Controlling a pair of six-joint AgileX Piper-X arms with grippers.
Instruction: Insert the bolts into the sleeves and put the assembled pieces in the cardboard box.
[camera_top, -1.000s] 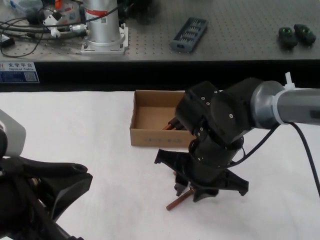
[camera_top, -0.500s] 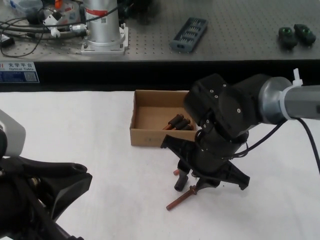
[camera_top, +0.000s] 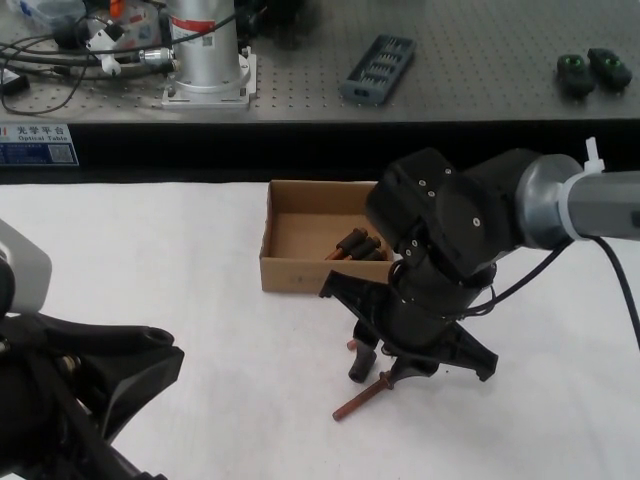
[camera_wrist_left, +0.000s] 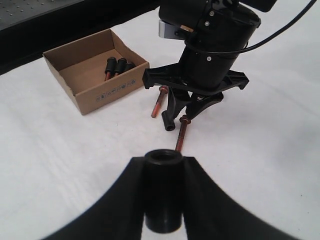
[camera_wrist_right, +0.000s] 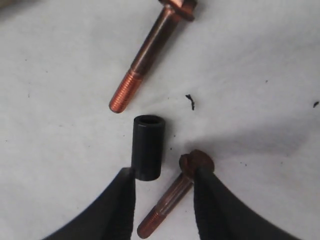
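— White cloth (camera_top: 150, 260), matte and lightly flecked. Left gripper (camera_wrist_left: 163, 165)?
— Pinching a black tubular held sleeve (camera_wrist_left: 162, 195).
— Right gripper (camera_wrist_right: 165, 197)?
— Spread; a smooth loose sleeve (camera_wrist_right: 148, 147) and a coppery threaded bolt (camera_wrist_right: 172, 200) lie between its jaws, the cardboard box (camera_top: 300, 272) beyond.

— What sits before the tool (camera_wrist_right: 165, 172)?
— Its fingers are spread. A short black tubular sleeve (camera_wrist_right: 148, 147) is at its twelve o'clock, on the white counter (camera_wrist_right: 260, 100), with a copper-coloured flanged metal bolt (camera_wrist_right: 152, 55) beyond.
— And between the fingers?
— A second copper bolt (camera_wrist_right: 172, 197), head towards one o'clock.
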